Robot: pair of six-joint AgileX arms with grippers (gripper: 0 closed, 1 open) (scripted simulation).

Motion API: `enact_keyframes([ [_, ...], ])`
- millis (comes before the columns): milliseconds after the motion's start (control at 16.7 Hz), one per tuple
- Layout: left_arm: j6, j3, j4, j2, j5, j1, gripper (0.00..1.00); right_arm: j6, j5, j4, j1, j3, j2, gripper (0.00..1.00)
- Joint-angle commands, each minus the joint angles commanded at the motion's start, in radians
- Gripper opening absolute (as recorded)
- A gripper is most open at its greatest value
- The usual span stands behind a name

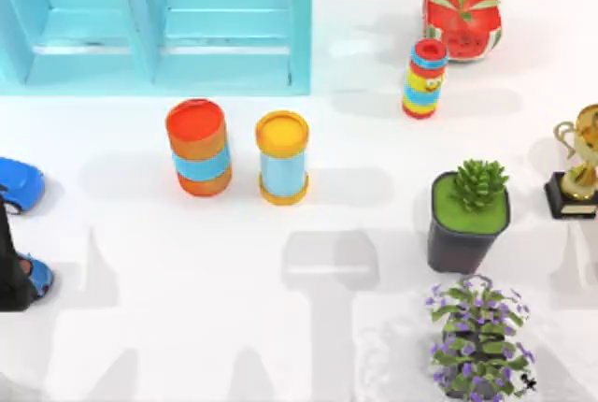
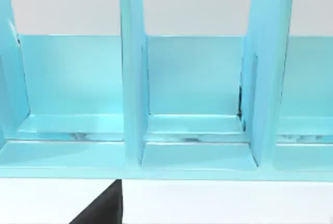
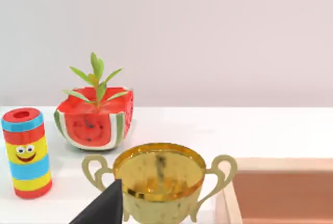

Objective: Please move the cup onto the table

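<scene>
— A blue toy car shows at the tabletop's (image 1: 280, 327) left edge, with dark parts.
— The left claw (image 2: 101, 208)?
— Facing the cyan shelf (image 2: 192, 78); open or closed, cannot tell.
— The right claw (image 3: 101, 208)?
— By the trophy (image 3: 158, 177); likewise.

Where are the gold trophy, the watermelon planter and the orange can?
gold trophy (image 3: 158, 174): right wrist view, bowl front.
watermelon planter (image 3: 91, 128): right wrist view, red face.
orange can (image 1: 198, 148): top view, side.
</scene>
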Motion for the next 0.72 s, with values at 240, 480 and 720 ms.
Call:
enact_keyframes([
  [240,0.000,0.000,0.000,0.000,0.000,0.000,1.00,-0.019,-0.001,-0.032,-0.019,0.033,0.033,1.00],
  [480,0.000,0.000,0.000,0.000,0.000,0.000,1.00,-0.111,-0.002,-0.205,-0.111,0.206,0.223,1.00],
  [720,0.000,0.000,0.000,0.000,0.000,0.000,1.00,-0.250,-0.003,-0.470,-0.250,0.476,0.555,1.00],
])
